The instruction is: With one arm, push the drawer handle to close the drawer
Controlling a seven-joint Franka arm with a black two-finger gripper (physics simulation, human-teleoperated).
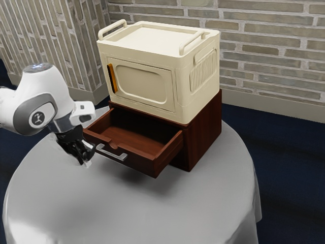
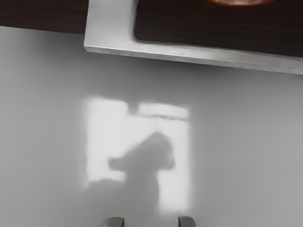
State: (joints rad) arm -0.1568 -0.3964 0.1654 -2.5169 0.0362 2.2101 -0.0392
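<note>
Brickwork (image 1: 56, 35) is lining the exterior view's left side and running on behind everything to its right. The white arm (image 1: 45, 91) is reaching in from that left, leaning over the round, grey-covered worktop (image 1: 193, 208). At its end the black gripper (image 1: 86, 161) is pointing downward and standing open, just in front of the drawer (image 1: 142, 164) and near the left end of its handle (image 1: 112, 154). In the wrist view the tips of the gripper (image 2: 151, 222) are standing apart, and a strip of grey cover is lying between them and the silver handle, with a bright patch (image 2: 104, 142) and a dark shadow (image 2: 147, 156) falling across it.

The brown drawer is jutting well out of its cabinet (image 1: 204, 132), its inside lying in view. On top of the cabinet a cream box (image 1: 200, 86) is sitting upright, showing two rails, an orange-and-black strip (image 1: 112, 78) at its front panel's left edge and slats along its right side. Farther right, dark blue floor (image 1: 284, 152) is spreading beyond the worktop.
</note>
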